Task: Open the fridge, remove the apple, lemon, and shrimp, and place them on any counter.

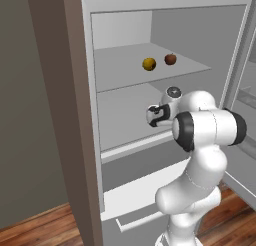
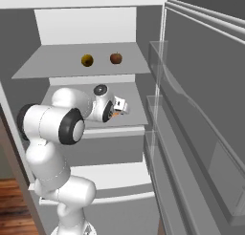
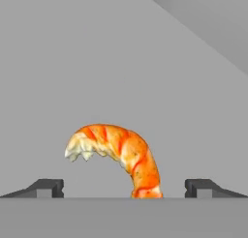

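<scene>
Shrimp, orange curled crescent (image 3: 118,157), lay betw. wide-spread fingertips (image 3: 46,187) of gripper (image 3: 124,188) on fridge's (image 1: 90,50) white mid shelf (image 1: 125,115); centred approx. for pickup, not yet clamped.

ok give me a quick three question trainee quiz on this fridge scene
1. True or false: the fridge door is shut.
2. Which fruit sits left of the other on the upper shelf in both base views: A) lemon B) apple?
3. Fill in: in the hand view, the orange ____ lies between the open gripper fingertips.

Key: 1 false; 2 A; 3 shrimp.
</scene>
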Controlling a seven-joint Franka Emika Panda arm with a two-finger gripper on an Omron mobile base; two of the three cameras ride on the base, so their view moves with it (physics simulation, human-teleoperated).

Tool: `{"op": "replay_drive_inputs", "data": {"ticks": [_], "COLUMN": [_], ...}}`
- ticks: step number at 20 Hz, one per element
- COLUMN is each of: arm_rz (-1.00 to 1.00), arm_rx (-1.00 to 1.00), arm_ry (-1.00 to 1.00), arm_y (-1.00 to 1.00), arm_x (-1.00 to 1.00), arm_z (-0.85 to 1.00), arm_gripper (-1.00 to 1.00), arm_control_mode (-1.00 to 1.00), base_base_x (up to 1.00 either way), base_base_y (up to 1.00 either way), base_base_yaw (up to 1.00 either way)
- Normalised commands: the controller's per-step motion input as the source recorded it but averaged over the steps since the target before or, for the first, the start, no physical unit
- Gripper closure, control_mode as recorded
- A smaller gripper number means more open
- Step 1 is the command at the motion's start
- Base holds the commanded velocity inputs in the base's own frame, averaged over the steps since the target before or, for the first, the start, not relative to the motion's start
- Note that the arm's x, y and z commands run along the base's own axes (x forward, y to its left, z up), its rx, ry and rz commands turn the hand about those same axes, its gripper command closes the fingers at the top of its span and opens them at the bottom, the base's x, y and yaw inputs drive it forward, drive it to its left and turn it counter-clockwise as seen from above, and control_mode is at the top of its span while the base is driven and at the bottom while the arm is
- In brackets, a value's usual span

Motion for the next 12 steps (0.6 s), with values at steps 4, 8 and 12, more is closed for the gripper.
{"op": "replay_drive_inputs", "data": {"ticks": [4,8,12], "arm_rz": [0.00,0.00,0.00], "arm_rx": [0.00,0.00,0.00], "arm_ry": [0.00,0.01,0.01], "arm_y": [0.00,0.00,0.00], "arm_x": [0.19,0.16,0.12], "arm_z": [-0.17,-0.18,-0.24], "arm_gripper": [-1.00,-1.00,-1.00], "arm_control_mode": [-1.00,-1.00,-1.00], "base_base_x": [0.00,0.00,0.00], "base_base_y": [0.00,0.00,0.00], "base_base_yaw": [0.00,0.00,0.00]}}
